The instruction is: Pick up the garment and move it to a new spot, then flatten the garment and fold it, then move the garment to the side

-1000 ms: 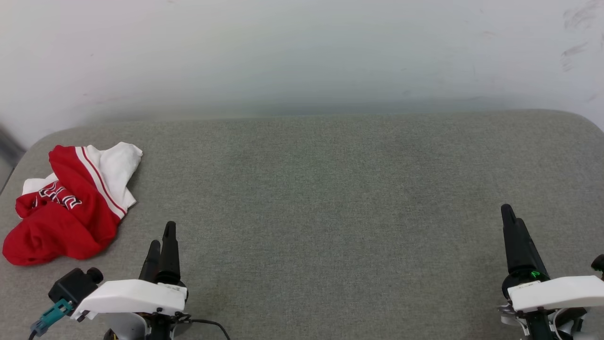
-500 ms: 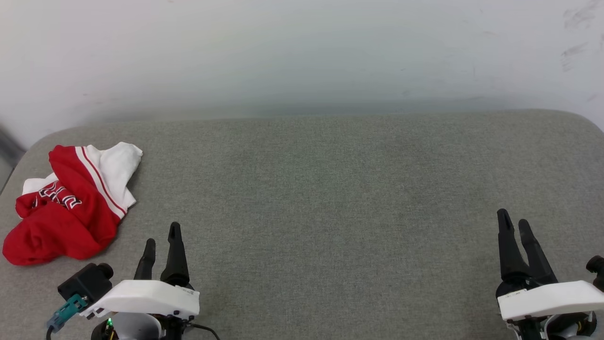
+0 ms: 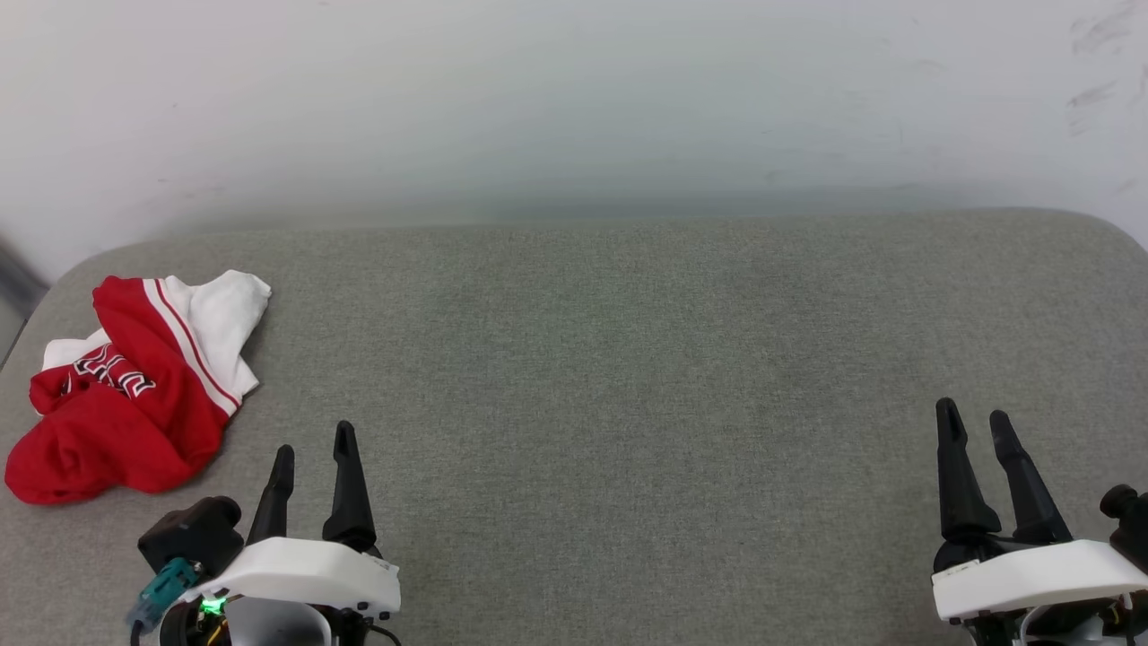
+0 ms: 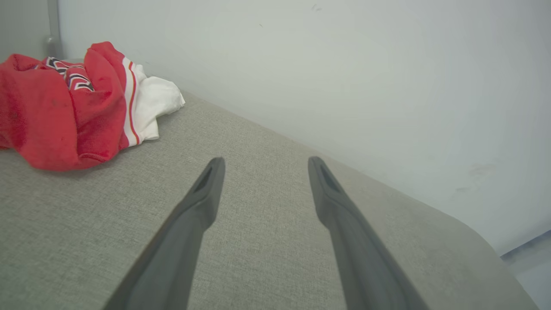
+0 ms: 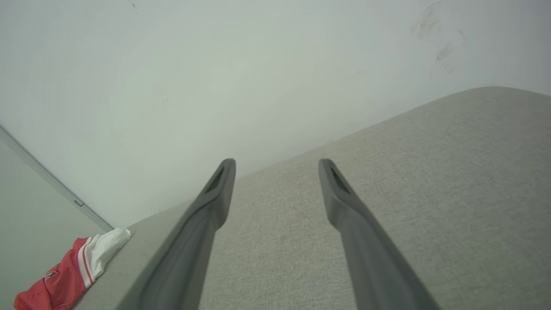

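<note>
Both jaws gape empty; crumpled garment runs lengthwise near-left to far-right, white sleeve farthest

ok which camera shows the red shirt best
The head view: the garment lies whole, crumpled, at the left end of the grey surface. The left wrist view is closer but crops one edge; the right wrist view catches a small distant part.

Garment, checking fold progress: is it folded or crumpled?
Crumpled: the garment lies in a bunched, wrinkled heap, neither spread flat nor neatly folded.
</note>
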Tool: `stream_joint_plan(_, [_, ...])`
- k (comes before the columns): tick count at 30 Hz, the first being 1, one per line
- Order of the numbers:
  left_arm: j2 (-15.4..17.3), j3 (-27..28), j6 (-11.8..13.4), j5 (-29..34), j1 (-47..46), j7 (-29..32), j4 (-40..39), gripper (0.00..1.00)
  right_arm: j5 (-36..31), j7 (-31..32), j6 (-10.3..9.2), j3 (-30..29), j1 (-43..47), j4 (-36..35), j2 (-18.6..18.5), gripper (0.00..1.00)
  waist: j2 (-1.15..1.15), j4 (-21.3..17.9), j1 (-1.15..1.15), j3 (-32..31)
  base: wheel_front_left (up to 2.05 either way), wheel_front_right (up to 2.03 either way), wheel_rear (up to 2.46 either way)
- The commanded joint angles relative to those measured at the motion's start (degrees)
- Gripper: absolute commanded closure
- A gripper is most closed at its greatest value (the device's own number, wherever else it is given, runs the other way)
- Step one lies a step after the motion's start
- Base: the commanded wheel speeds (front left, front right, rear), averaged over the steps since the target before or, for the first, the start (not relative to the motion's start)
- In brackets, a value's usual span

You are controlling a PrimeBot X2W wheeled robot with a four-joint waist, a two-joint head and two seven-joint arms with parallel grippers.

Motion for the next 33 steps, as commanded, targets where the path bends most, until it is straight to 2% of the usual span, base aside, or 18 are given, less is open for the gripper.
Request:
stream_joint_plan(1, [0.5, -0.5, 0.3, 1.6, 0.0, -0.5, -0.8, 0.00, -1.6, -0.5, 0.02, 0.1, 0.3, -1.0, 0.0, 0.00, 0.00, 0.0, 0.00, 0.0, 0.00, 0.00, 0.00])
stream_joint_plan(9, [1.0, -2.2, 1.8, 6.5, 0.5, -1.7, -1.6, 0.00, -7.1, -1.8, 0.02, 0.2, 0.7, -2.0, 0.0, 0.00, 0.00, 0.1, 0.00, 0.0, 0.00, 0.00, 0.00])
stream_joint_plan(20, [1.6, -3.7, 2.3, 12.4, 0.9, -3.3, -3.0, 0.00, -13.4, -3.2, 0.01, 0.1, 1.3, -3.0, 0.0, 0.00, 0.00, 0.3, 0.00, 0.1, 0.00, 0.00, 0.00])
stream_joint_plan(33, [1.1, -4.0, 0.4, 17.9, 2.0, -4.9, -4.0, 0.00, -19.1, -5.0, 0.01, -0.1, 2.3, -4.3, 0.1, 0.00, 0.00, 0.7, 0.00, 0.3, 0.00, 0.00, 0.00])
